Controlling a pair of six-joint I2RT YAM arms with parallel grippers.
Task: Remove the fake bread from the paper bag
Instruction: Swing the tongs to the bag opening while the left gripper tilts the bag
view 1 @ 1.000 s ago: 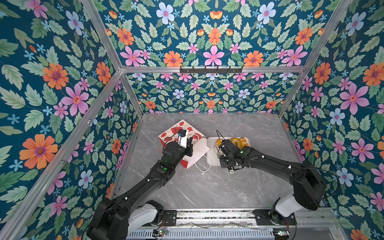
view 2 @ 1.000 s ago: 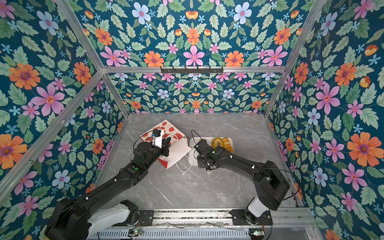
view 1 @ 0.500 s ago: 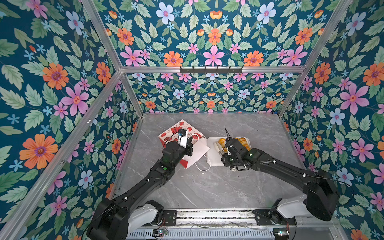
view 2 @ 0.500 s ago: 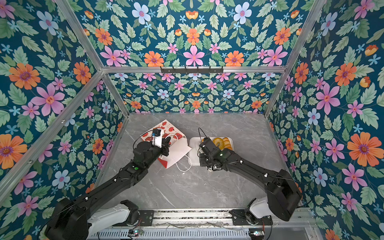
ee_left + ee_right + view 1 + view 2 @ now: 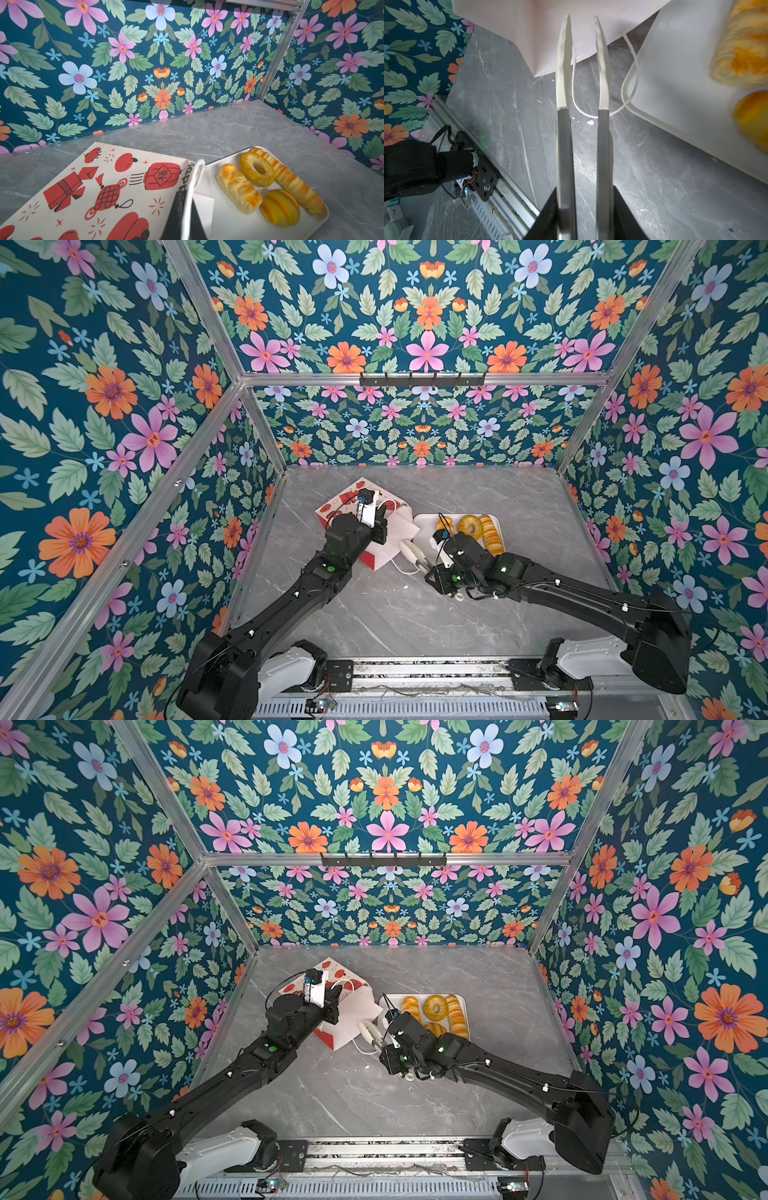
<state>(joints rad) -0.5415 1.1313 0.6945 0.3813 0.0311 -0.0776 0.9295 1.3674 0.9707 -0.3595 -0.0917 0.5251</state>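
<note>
The paper bag (image 5: 345, 497) (image 5: 347, 982) lies on its side, red motifs on white (image 5: 104, 187), with its mouth toward the tray. My left gripper (image 5: 379, 527) (image 5: 332, 1006) (image 5: 187, 199) is shut on the bag's white cord handle at the upper rim. Several pieces of fake bread lie on the white tray (image 5: 424, 526) (image 5: 239, 226): a twisted roll (image 5: 239, 189), ring donut (image 5: 469, 526) (image 5: 257, 169), long twisted stick (image 5: 291, 182) and ridged bun (image 5: 279, 206). My right gripper (image 5: 432, 576) (image 5: 387, 1056) (image 5: 581, 20) holds white-tipped metal tongs, open a little, empty, their tips at the bag's white mouth (image 5: 550, 31). The bag's inside is hidden.
The bag's other cord handle (image 5: 629, 83) lies loose on the grey table under the tongs, beside the tray's near edge (image 5: 675, 72). Flowered walls close in the left, back and right. A metal rail (image 5: 415, 672) runs along the front edge.
My right gripper has swung away from over the tray, leftward and nearer, and the tongs' tips now point into the bag's mouth. The left gripper and the bag have stayed put.
</note>
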